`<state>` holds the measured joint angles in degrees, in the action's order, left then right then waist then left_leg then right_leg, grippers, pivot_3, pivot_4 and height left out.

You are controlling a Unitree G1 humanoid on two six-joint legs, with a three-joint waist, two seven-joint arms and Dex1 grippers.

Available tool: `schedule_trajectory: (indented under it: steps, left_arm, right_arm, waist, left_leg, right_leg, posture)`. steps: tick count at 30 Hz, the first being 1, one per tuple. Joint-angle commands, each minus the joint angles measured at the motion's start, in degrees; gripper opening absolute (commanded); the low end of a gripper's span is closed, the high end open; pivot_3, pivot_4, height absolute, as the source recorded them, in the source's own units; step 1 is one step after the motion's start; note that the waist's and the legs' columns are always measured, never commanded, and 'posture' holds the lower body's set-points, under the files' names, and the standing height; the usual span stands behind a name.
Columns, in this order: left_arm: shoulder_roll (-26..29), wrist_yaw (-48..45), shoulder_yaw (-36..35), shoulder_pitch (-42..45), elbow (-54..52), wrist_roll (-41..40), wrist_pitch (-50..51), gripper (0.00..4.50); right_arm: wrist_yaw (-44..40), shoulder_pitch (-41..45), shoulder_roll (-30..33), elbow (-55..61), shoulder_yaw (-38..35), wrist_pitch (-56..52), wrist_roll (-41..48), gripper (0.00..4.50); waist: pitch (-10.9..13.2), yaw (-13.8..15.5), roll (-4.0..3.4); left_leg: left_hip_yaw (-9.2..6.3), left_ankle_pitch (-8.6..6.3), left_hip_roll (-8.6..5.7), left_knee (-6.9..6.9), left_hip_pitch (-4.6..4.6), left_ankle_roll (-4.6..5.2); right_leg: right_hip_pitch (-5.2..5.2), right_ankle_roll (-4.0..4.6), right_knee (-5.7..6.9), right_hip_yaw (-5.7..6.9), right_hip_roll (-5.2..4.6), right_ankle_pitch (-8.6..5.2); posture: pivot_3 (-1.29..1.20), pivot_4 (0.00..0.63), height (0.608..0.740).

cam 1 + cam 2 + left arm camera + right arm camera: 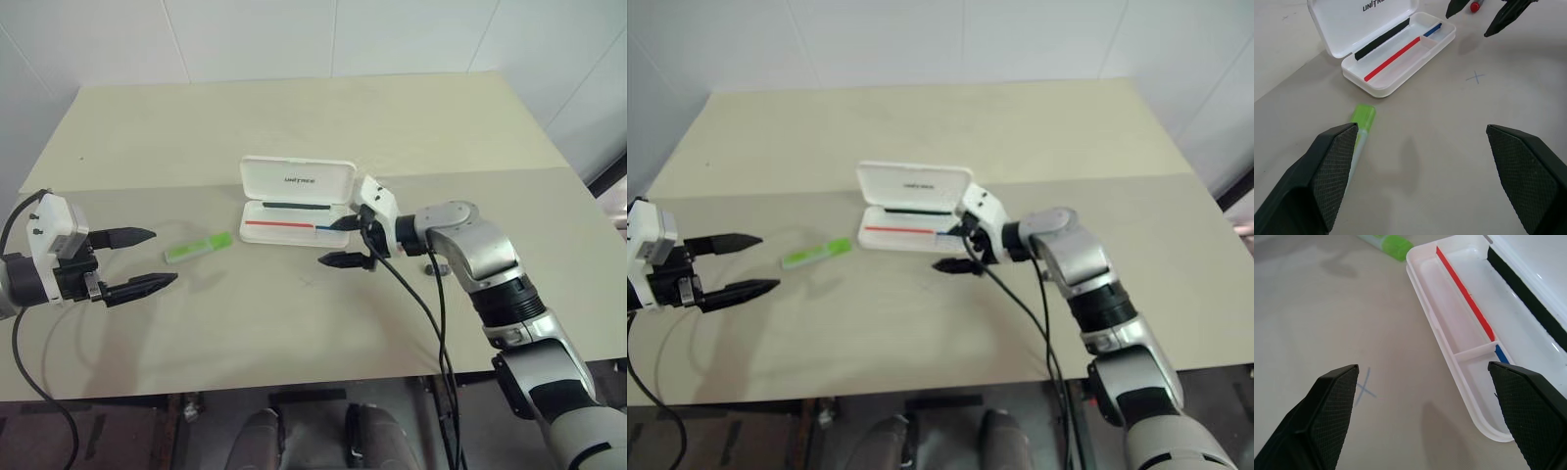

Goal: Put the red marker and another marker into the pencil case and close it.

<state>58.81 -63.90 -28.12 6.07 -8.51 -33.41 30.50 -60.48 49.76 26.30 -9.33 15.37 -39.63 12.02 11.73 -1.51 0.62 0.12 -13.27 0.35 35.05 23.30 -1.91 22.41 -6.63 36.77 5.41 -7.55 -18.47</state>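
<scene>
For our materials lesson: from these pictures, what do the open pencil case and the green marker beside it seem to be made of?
Pencil case: likely hard white plastic, smooth and faintly glossy; thin moulded walls and a divider show inside.
Green marker: probably plastic too; its lime body looks slightly see-through, with a paler end.

It looks like a plain test room: a big beige table (294, 127) stands against bare white wall panels (255, 34).
</scene>
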Motion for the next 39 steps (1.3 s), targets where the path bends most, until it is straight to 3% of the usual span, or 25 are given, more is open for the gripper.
schedule_trajectory:
  steps: [1, 19, 35, 39]
  left_arm:
    - [0.66, 0.22, -0.82, 0.41, -0.43, 0.22, -0.91, 4.5]
    - [0.57, 0.94, -0.61, 0.24, -0.74, 0.53, -1.05, 4.5]
    - [0.29, 1.87, -1.48, -1.09, -2.21, 0.34, -0.87, 4.5]
    - [0.26, 2.19, -1.88, -1.83, -2.74, 0.17, -0.8, 4.5]
  right_arm:
    - [0.05, 1.94, 0.13, 0.02, -0.6, 1.17, -0.14, 4.48]
    - [-1.38, 2.89, -1.09, -5.55, 2.32, 8.31, -4.03, 4.48]
    - [-3.18, 8.76, -7.54, -20.01, 5.03, 14.86, -8.79, 4.48]
    - [-3.34, 10.39, -8.06, -23.96, 5.15, 16.48, -10.7, 3.56]
  waist:
    - [0.0, -0.01, 0.0]
    - [-0.02, -0.11, 0.03]
    - [-0.03, -0.19, 0.06]
    - [-0.04, -0.2, 0.07]
  left_leg:
    - [0.05, 0.0, 0.0, 0.0, 0.0, 0.01]
    - [0.53, -0.21, 0.22, 0.11, -0.04, 0.12]
    - [0.81, -0.28, 0.34, 0.15, -0.09, 0.12]
    - [0.85, -0.3, 0.36, 0.16, -0.09, 0.11]
  right_leg:
    - [0.04, 0.0, 0.03, -0.05, 0.01, 0.0]
    - [0.19, 0.07, 0.05, -0.49, 0.19, 0.04]
    - [0.3, 0.19, 0.04, -0.82, 0.35, 0.11]
    - [0.32, 0.19, 0.04, -0.87, 0.36, 0.11]
  posture:
    - [0.0, 0.15, 0.74]
    - [0.0, 0.15, 0.74]
    - [0.0, 0.15, 0.74]
    - [0.0, 0.15, 0.74]
